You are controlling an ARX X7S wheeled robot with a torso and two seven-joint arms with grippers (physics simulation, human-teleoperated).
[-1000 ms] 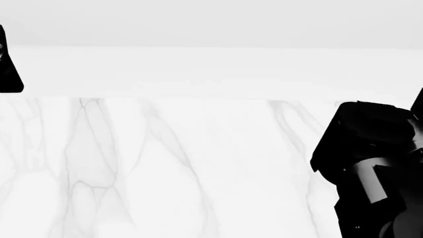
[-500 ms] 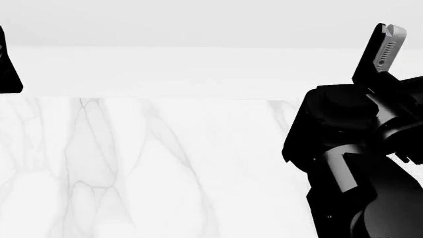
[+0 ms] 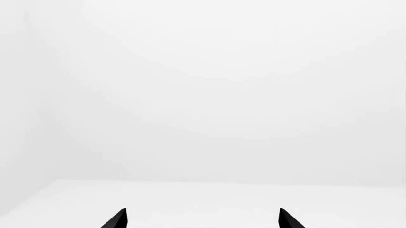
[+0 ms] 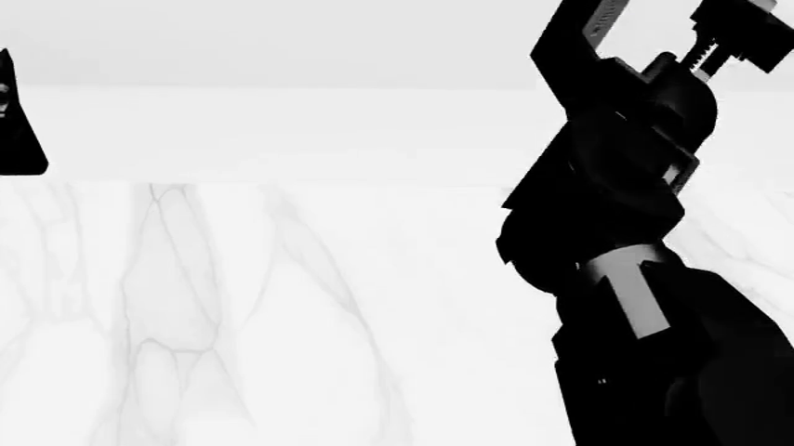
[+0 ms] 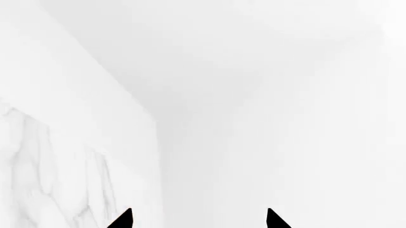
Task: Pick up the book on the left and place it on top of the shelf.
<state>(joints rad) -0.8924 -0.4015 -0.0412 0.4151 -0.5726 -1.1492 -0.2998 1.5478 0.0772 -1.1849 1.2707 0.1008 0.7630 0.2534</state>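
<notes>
Nearest, the right arm (image 4: 633, 307) is seen filling the near-right of the head view: black housings, with a grey band at the forearm. It is raised steeply, running up and away to the top edge of that view. The right gripper (image 4: 657, 23) is seen at the top right, above the far white wall (image 4: 310, 130). One grey ribbed finger (image 4: 604, 17) is visible beside a black block with a threaded part; both are cut by the frame edge.

In the right wrist view, the right gripper (image 5: 198, 219) is shown only as two black tips, set well apart with nothing between them, so it is read as spread. A marble surface (image 5: 44, 166) is seen to one side there; the rest is plain white.

The marble tabletop (image 4: 248, 316), white with grey veins, is seen across the near and middle of the head view. A pale band and the white wall are seen beyond it.

At the far left edge of the head view, a small black piece of the left arm (image 4: 15, 121) is visible, mostly cropped. In the left wrist view, the left gripper (image 3: 201, 219) is shown as two black tips well apart, nothing held: spread. Only white wall and floor are faced.

The book and the shelf are not visible in any view; their position cannot be told.
</notes>
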